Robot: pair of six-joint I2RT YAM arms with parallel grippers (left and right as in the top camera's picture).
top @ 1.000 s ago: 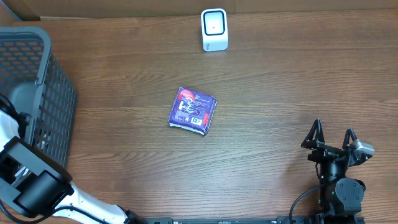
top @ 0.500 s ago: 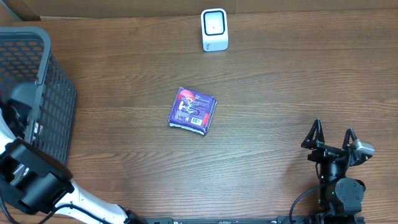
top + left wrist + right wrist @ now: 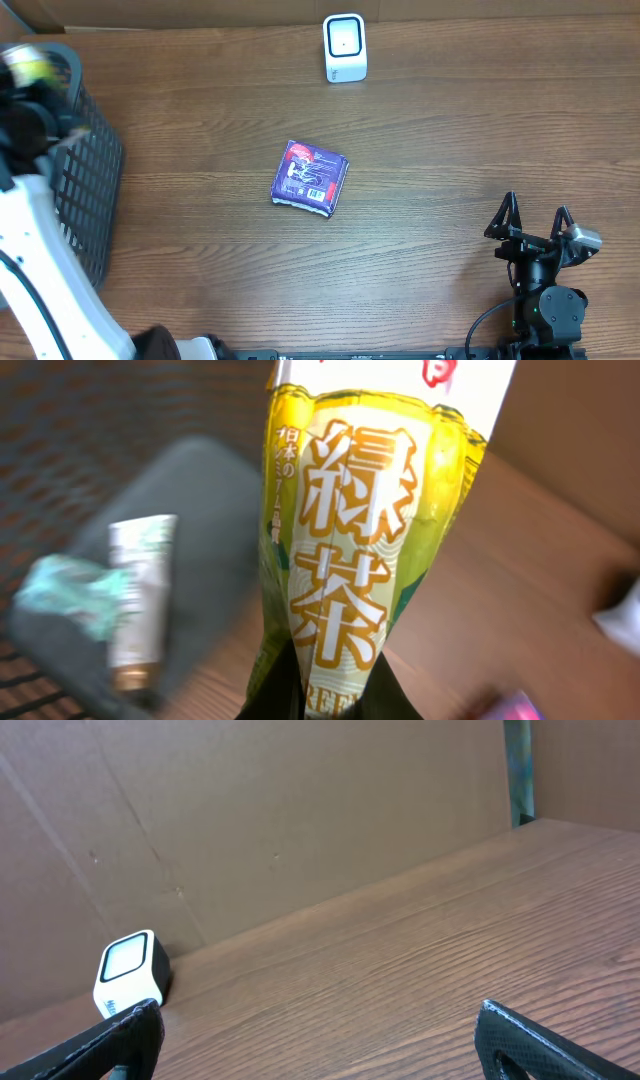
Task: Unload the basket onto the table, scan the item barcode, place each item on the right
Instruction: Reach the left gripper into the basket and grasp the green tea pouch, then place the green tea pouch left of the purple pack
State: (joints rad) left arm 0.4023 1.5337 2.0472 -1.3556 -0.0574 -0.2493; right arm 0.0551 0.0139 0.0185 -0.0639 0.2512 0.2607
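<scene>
A yellow-green tea packet [image 3: 365, 520] with large orange characters fills the left wrist view. My left gripper [image 3: 335, 690] is shut on its lower end, its dark fingers pinching it from both sides. Overhead, the packet [image 3: 24, 62] is a blurred yellow spot above the basket's far corner. The white barcode scanner [image 3: 345, 47] stands at the table's far edge, also seen in the right wrist view as the scanner [image 3: 128, 975]. My right gripper [image 3: 534, 215] rests open at the near right, nothing between its fingers [image 3: 500, 1040].
A dark mesh basket [image 3: 85, 170] stands at the left edge; inside it lie a white-and-teal packet [image 3: 135, 600] and a teal wrapper [image 3: 65, 590]. A purple packet [image 3: 311, 177] lies mid-table. A cardboard wall [image 3: 300, 820] backs the table.
My left arm has risen out of the basket toward its far corner, carrying the green tea packet. The right arm and the purple packet have not moved.
</scene>
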